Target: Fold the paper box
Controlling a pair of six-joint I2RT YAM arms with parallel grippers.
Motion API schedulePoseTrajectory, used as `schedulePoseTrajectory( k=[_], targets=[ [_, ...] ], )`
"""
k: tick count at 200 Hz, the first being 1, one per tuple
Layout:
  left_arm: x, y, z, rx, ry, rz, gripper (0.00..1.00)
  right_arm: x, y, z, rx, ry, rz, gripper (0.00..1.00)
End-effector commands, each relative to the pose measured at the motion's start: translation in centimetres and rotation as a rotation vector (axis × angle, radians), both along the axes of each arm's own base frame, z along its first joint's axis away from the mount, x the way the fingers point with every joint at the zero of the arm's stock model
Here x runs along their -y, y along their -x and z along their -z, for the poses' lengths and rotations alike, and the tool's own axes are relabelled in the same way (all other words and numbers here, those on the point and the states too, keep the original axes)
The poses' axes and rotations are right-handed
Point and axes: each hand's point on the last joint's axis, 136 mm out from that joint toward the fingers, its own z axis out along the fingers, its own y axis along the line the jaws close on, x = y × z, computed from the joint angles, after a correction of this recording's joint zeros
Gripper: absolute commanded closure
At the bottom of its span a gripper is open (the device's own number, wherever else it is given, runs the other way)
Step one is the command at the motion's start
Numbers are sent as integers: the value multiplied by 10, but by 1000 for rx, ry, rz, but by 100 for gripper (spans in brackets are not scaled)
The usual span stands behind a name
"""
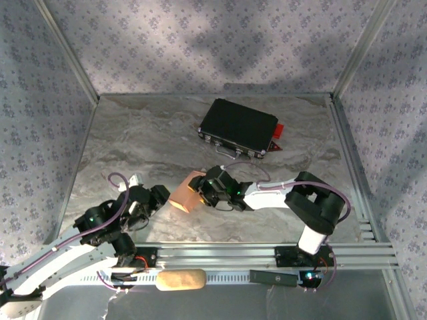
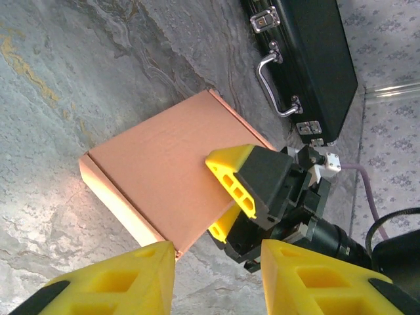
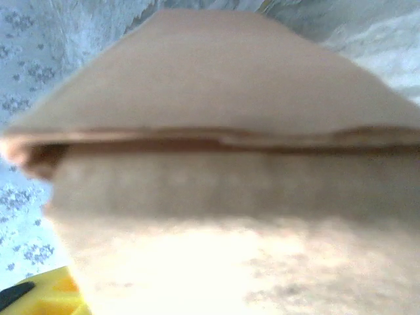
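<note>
The paper box (image 1: 185,194), a small closed salmon-tan cardboard box, is lifted slightly at the middle front of the table. My right gripper (image 1: 207,189) is opening around its right edge. In the left wrist view one yellow finger lies on top of the box (image 2: 157,170) and the other under it. My left gripper (image 1: 161,197) stands open just left of the box, its jaws partly apart and empty (image 2: 216,289). In the right wrist view the box (image 3: 216,131) looms blurred and very close, with one yellow finger (image 3: 49,296) at the bottom left.
A black hard case (image 1: 239,127) with metal latches and a handle (image 2: 279,85) lies behind the box, a small red piece (image 1: 276,131) at its right end. A tan sponge-like block (image 1: 180,280) rests on the front rail. Patterned walls close in the table.
</note>
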Motion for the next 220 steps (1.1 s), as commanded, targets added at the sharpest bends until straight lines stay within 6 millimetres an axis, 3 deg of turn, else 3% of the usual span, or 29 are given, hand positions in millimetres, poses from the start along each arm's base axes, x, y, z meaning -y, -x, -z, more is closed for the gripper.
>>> schedulePoseTrajectory(
  k=[1,24,42,70,98,114,139,161,167,198,220],
  targets=[
    [-3,-2,-7,35,-24,4,60,3,0,21,12,28,-57,36],
    [-4,-2,-8,38,-27,8,60,5,2,24,-21,39,-82,25],
    [-5,-2,-9,41,-31,9,60,17,5,20,-31,93,-63,16],
    [-8,-4,-13,53,-36,4,59,48,8,4,-7,219,-23,3],
    [-12,-7,-15,52,-52,-6,57,91,9,-10,15,359,51,1],
    [-13,-11,-20,55,-62,1,57,114,0,-31,96,410,100,1],
    [-16,-23,-34,73,-100,36,50,150,-17,-84,336,594,72,1],
    [-30,-39,-45,67,-165,27,16,196,-24,-125,528,790,95,1],
    [-37,-46,-46,66,-184,15,1,212,-25,-135,574,853,121,1],
    [-70,-80,-56,116,-239,-38,0,302,-17,-170,672,1081,335,1],
    [-122,-95,-46,100,-442,-212,0,359,-7,-182,707,1201,539,1]
  ],
)
